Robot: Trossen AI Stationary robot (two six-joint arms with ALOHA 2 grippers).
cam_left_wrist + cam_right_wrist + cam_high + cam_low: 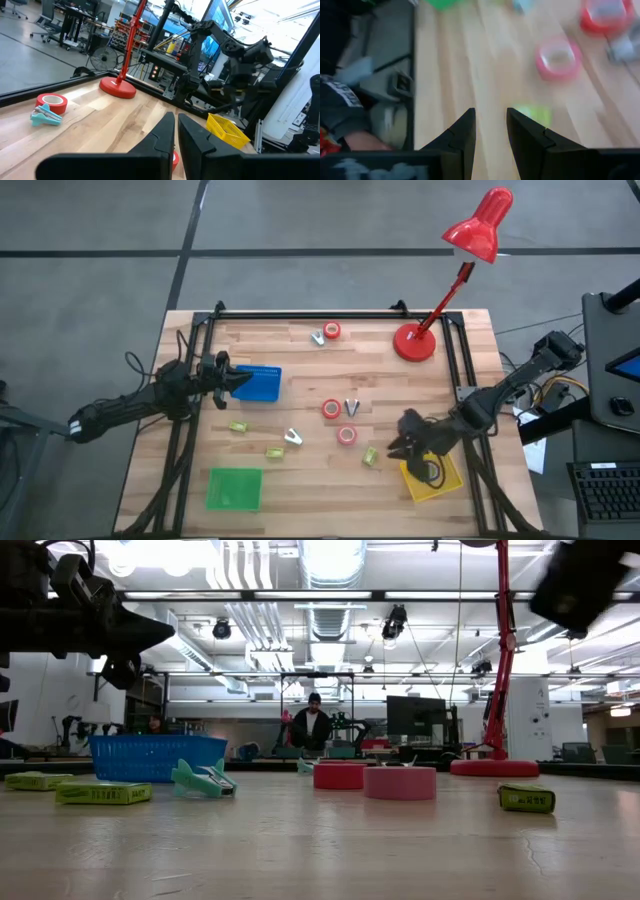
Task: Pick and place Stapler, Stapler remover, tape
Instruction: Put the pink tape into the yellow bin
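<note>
A pale butcher-block wooden table (pixel 300 380) fills the scene, with an open workshop behind it where a person stands far off. The right gripper (pixel 405 442) hangs above the table's right front part, at the inner edge of the yellow plastic basket (pixel 432 480); in its wrist view its dark fingers (pixel 465 132) stand slightly apart with nothing between them. Just ahead of those fingers lies a small lime-green box-shaped stapler (pixel 532 114), and beyond it a pink ring of tape with a pale centre (pixel 558 59). From above, that stapler (pixel 370 457) sits just to the left of this gripper, its long axis roughly across the table's grain. So the right arm is plainly nearer, and I judge a short reach leftward comes next. The left gripper (pixel 232 378) waits over the blue mesh plastic basket (pixel 262 383), fingers (pixel 165 131) nearly pressed together, empty. More red tape rings, green staplers and small metal-jawed staple removers lie scattered mid-table
</note>
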